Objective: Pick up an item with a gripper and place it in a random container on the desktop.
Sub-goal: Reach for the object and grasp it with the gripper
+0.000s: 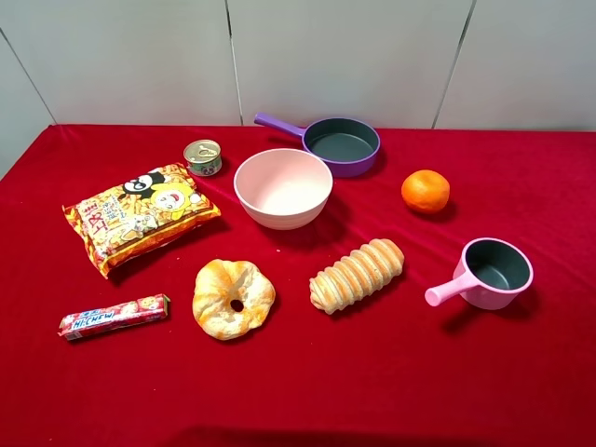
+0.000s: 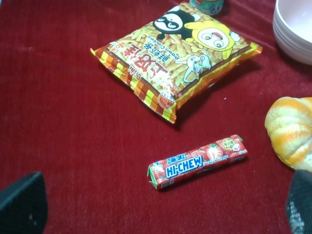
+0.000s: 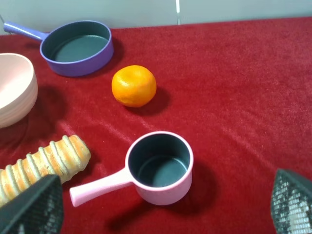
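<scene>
The orange mandarin (image 1: 426,191) lies on the red cloth at the right back, and shows in the right wrist view (image 3: 134,86). The pale pink bowl (image 1: 283,187) stands empty at the middle back; its edge shows in both wrist views (image 3: 14,90) (image 2: 292,29). Neither arm shows in the exterior high view. My right gripper (image 3: 163,214) is open and empty, with its fingers (image 3: 34,204) wide apart, short of the small pink pot and well apart from the mandarin. My left gripper (image 2: 161,214) is open and empty above the cloth near the candy stick.
A purple long-handled pan (image 1: 340,142) sits at the back. A small pink handled pot (image 1: 494,272) is at the right. A ridged bread roll (image 1: 358,274) and ring bread (image 1: 233,297) lie in front. A snack bag (image 1: 140,216), a can (image 1: 203,156) and a Hi-Chew stick (image 1: 114,316) are at the left.
</scene>
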`<state>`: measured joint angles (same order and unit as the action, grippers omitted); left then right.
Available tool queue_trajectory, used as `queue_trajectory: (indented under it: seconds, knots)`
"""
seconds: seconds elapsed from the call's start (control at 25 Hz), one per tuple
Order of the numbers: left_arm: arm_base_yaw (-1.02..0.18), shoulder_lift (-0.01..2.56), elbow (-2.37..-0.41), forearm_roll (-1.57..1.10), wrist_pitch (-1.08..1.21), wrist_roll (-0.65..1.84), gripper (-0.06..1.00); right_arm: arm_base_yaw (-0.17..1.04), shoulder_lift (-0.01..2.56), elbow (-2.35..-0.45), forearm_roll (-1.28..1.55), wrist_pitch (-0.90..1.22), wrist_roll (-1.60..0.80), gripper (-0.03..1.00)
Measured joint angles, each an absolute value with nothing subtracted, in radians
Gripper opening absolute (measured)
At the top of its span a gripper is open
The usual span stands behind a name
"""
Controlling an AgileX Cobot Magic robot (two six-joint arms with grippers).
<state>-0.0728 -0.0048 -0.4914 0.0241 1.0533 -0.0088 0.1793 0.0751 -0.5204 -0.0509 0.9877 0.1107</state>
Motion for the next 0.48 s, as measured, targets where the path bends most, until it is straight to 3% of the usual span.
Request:
queue_trajectory:
  seconds: [0.48]
  knots:
    - [-0.073,-0.005,-0.491,0.024,1.053,-0.009,0.97,0.179,0.319,-0.545,-0.046,0.842,0.09,0.64]
